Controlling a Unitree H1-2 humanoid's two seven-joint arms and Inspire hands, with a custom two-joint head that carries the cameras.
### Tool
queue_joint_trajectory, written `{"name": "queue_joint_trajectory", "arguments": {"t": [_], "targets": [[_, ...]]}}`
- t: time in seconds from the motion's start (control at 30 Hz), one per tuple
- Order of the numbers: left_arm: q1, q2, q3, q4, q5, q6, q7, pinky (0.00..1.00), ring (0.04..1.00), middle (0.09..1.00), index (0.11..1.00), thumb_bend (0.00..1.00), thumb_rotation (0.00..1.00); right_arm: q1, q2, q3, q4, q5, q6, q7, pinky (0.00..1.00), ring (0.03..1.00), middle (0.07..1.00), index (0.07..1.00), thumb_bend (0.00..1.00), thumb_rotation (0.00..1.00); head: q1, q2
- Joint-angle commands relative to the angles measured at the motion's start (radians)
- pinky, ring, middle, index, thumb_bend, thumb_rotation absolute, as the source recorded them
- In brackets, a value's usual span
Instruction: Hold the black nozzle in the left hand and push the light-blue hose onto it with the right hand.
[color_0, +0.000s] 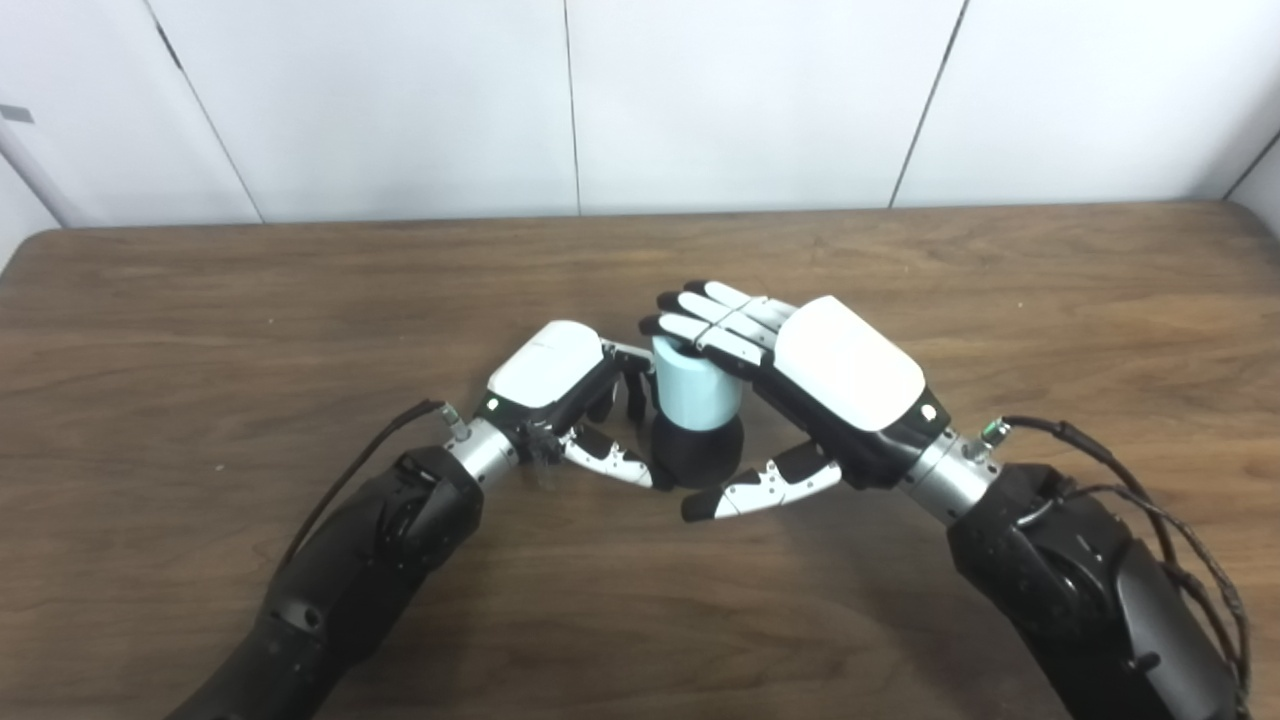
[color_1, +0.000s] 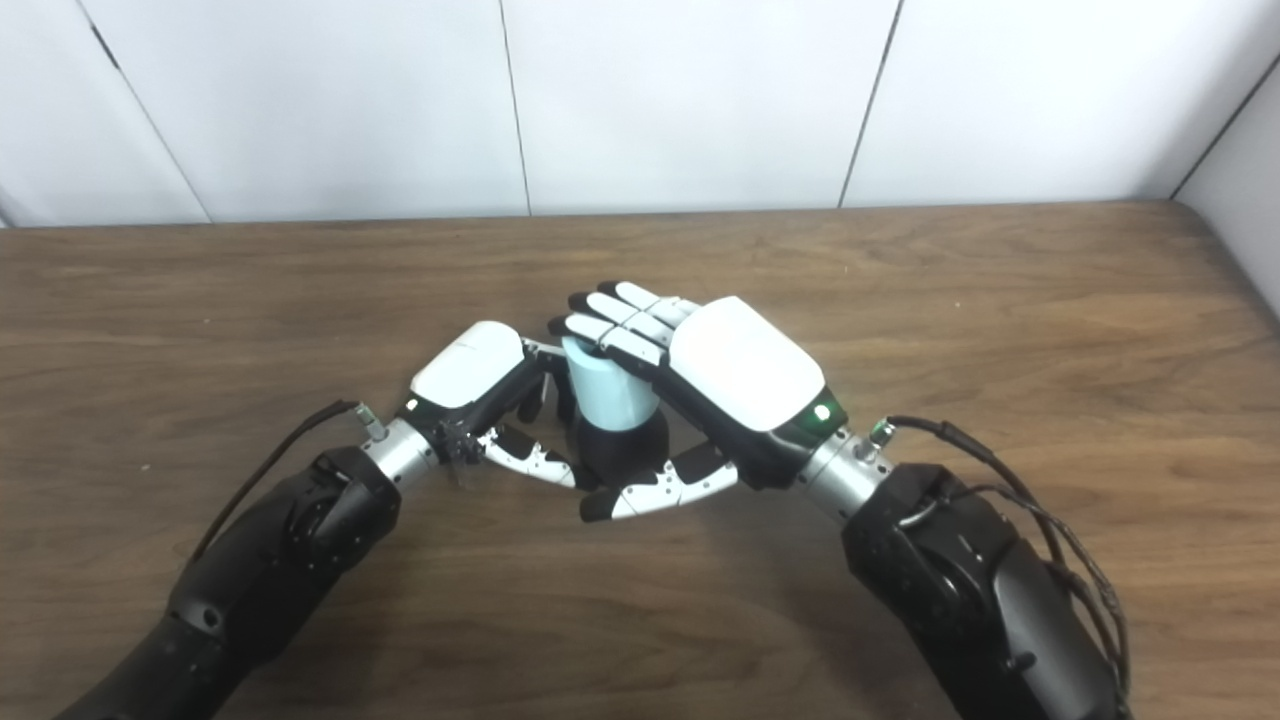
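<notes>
Near the middle of the wooden desk (color_0: 200, 330), the black nozzle (color_0: 697, 450) stands upright with the light-blue hose (color_0: 696, 392) seated on top of it. The left hand (color_0: 560, 395) grasps the nozzle from the side, its fingers curled in against the dark base and its thumb reaching under. The right hand (color_0: 800, 385) lies across the hose's top, fingers flat over its upper end and thumb by the nozzle's front.

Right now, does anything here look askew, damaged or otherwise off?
Nothing stands out. The light-blue hose stands upright on the black nozzle, roughly in line. The left hand is at the nozzle's side, and the right hand covers the hose top. The table shows no spill.
</notes>
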Motion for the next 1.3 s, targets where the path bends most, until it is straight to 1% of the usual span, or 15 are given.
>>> {"name": "queue_joint_trajectory", "arguments": {"t": [0.0, 0.23, 0.27, 0.33, 0.4, 0.53, 0.77, 0.83, 0.9, 0.97, 1.17, 1.27], "targets": [[0.029, -0.006, -0.034, 0.033, 0.035, 0.012, -0.065, 0.3, 0.371, 0.45, 0.506, 0.52, 0.0, 0.006, -0.007, 0.025, 0.022, -0.01, -0.01, 0.063, 0.81, 0.915, 0.919, 0.876, 0.61, 0.81, -0.002, 0.0], [0.036, -0.005, -0.033, 0.018, 0.032, 0.029, -0.08, 0.31, 0.378, 0.452, 0.505, 0.52, 0.0, -0.007, -0.003, 0.013, 0.004, -0.031, 0.002, 0.068, 0.81, 0.917, 0.922, 0.882, 0.6, 0.83, -0.004, 0.002], [0.036, -0.005, -0.033, 0.016, 0.033, 0.033, -0.082, 0.32, 0.381, 0.454, 0.504, 0.52, 0.0, -0.007, 0.0, 0.007, 0.004, -0.028, 0.002, 0.06, 0.8, 0.914, 0.923, 0.883, 0.6, 0.82, -0.004, 0.002], [0.036, -0.005, -0.034, 0.015, 0.032, 0.038, -0.085, 0.31, 0.379, 0.451, 0.505, 0.52, 0.0, -0.008, 0.005, -0.007, 0.003, -0.026, 0.003, 0.044, 0.78, 0.896, 0.914, 0.883, 0.59, 0.76, -0.005, 0.001], [0.036, -0.006, -0.034, 0.017, 0.032, 0.038, -0.084, 0.31, 0.376, 0.446, 0.508, 0.52, 0.0, -0.01, 0.009, -0.019, 0.002, -0.032, 0.005, 0.038, 0.77, 0.89, 0.913, 0.89, 0.58, 0.73, -0.004, 0.001], [0.035, -0.006, -0.035, 0.017, 0.033, 0.038, -0.083, 0.31, 0.377, 0.444, 0.508, 0.52, 0.0, -0.014, 0.011, -0.037, -0.002, -0.032, 0.009, 0.046, 0.76, 0.889, 0.916, 0.886, 0.56, 0.72, -0.004, 0.0], [0.029, -0.003, -0.039, 0.027, 0.037, 0.03, -0.081, 0.32, 0.38, 0.443, 0.51, 0.52, 0.0, -0.006, 0.019, -0.061, 0.003, -0.029, 0.005, 0.025, 0.72, 0.875, 0.907, 0.878, 0.58, 0.65, -0.003, -0.005], [0.028, -0.002, -0.039, 0.03, 0.034, 0.024, -0.08, 0.32, 0.382, 0.445, 0.509, 0.52, 0.0, -0.004, 0.025, -0.07, 0.0, -0.031, 0.014, 0.026, 0.71, 0.868, 0.907, 0.885, 0.59, 0.62, -0.004, -0.006], [0.028, -0.002, -0.039, 0.029, 0.033, 0.028, -0.083, 0.32, 0.383, 0.446, 0.51, 0.52, 0.0, -0.006, 0.025, -0.081, -0.007, -0.034, 0.028, 0.037, 0.71, 0.869, 0.914, 0.902, 0.59, 0.62, -0.004, -0.006], [0.028, -0.002, -0.04, 0.028, 0.035, 0.032, -0.085, 0.32, 0.386, 0.447, 0.51, 0.52, 0.0, -0.009, 0.027, -0.092, -0.013, -0.021, 0.037, 0.04, 0.72, 0.864, 0.913, 0.909, 0.59, 0.63, -0.005, -0.006], [0.027, -0.004, -0.04, 0.03, 0.042, 0.03, -0.075, 0.31, 0.38, 0.452, 0.505, 0.52, 0.0, -0.012, 0.05, -0.13, -0.027, 0.042, 0.054, 0.035, 0.69, 0.843, 0.894, 0.898, 0.57, 0.56, -0.002, -0.01], [0.025, -0.005, -0.039, 0.03, 0.042, 0.029, -0.073, 0.31, 0.378, 0.451, 0.505, 0.52, 0.0, -0.006, 0.063, -0.145, -0.033, 0.077, 0.062, 0.032, 0.69, 0.841, 0.899, 0.906, 0.56, 0.53, -0.002, -0.01]]}}
